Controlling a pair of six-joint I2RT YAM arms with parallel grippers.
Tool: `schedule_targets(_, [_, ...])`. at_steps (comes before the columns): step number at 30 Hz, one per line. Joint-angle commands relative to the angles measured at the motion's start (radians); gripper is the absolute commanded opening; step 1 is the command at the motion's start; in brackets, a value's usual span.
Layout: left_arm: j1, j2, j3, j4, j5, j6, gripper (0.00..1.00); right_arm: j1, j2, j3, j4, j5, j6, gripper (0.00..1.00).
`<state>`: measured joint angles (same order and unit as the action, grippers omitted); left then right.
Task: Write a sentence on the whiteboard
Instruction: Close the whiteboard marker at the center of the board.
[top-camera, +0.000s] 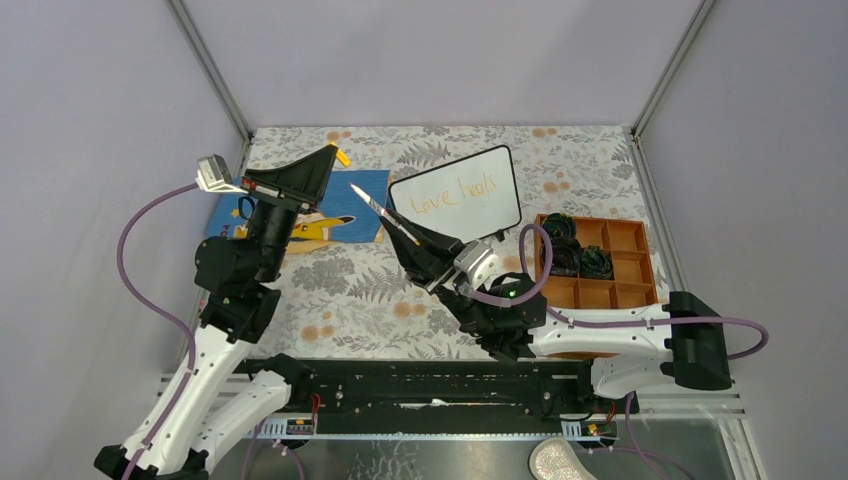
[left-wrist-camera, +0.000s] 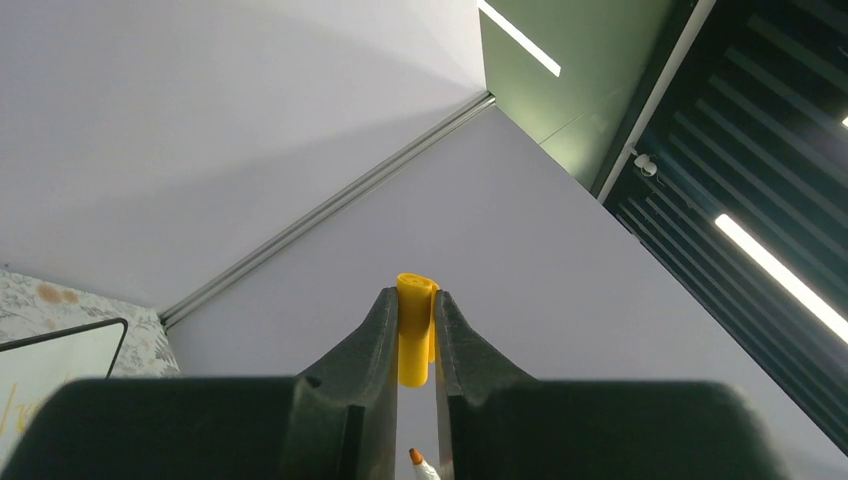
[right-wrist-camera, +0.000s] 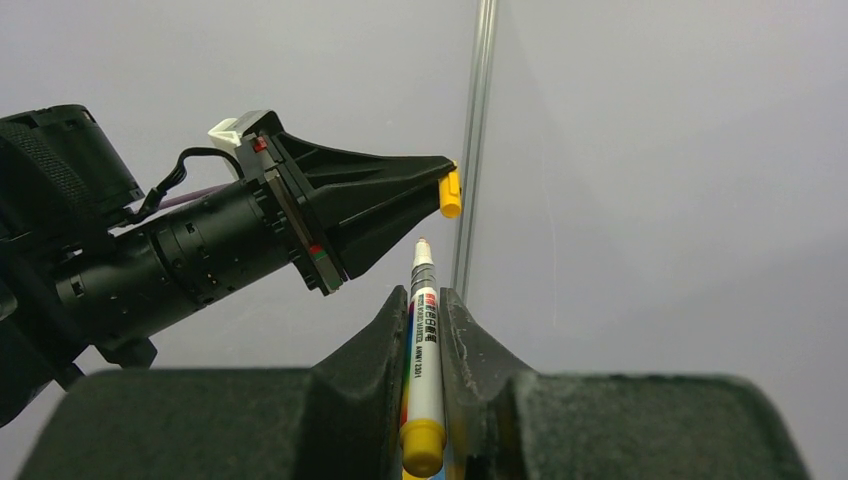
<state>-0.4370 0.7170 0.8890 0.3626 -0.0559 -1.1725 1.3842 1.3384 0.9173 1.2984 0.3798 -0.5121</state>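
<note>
the left claw (left-wrist-camera: 417, 300) is pinched narrow on the yellow cap (left-wrist-camera: 415, 345), which pokes out past its tips. the right claw (right-wrist-camera: 425, 298) is closed narrow on the marker (right-wrist-camera: 424, 350), whose bare tip points up the frame. in the right wrist view the tip sits just below and a little left of the cap, near it but apart.

the whiteboard (top-camera: 497, 210) lies on the desk (top-camera: 360, 290) in the upper middle of the top view, just right of the blue mat (top-camera: 335, 230). the sentence (top-camera: 455, 193) reads about "love heals" in one slanted orange line. the marker is lifted off the board, at its lower left corner in that frame.

the step in hand looks like bringing marker and cap together, though more words may yet be wanted; i cannot tell.

to cap it well:
- take out the sideways offset first, so the tip sits straight under the cap's mouth.
- match the tilt of the two, then push along the marker's own length, slowly.
- both holds are on slim round things that could swivel, so press gently and stop if either one twists.
- keep the wet tip off the claw's fingers.
</note>
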Motion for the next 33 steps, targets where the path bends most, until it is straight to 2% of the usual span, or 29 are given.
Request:
schedule_targets(1, [0.006,-0.020,-0.011,0.057,0.007,-0.026,0.00,0.006,0.008,0.053,0.109,0.017,-0.020,0.00])
schedule_targets(33, [0.006,-0.040,-0.053,0.068,0.018,-0.081,0.00,0.006,0.036,0.058,0.148,0.070,-0.025,0.00])
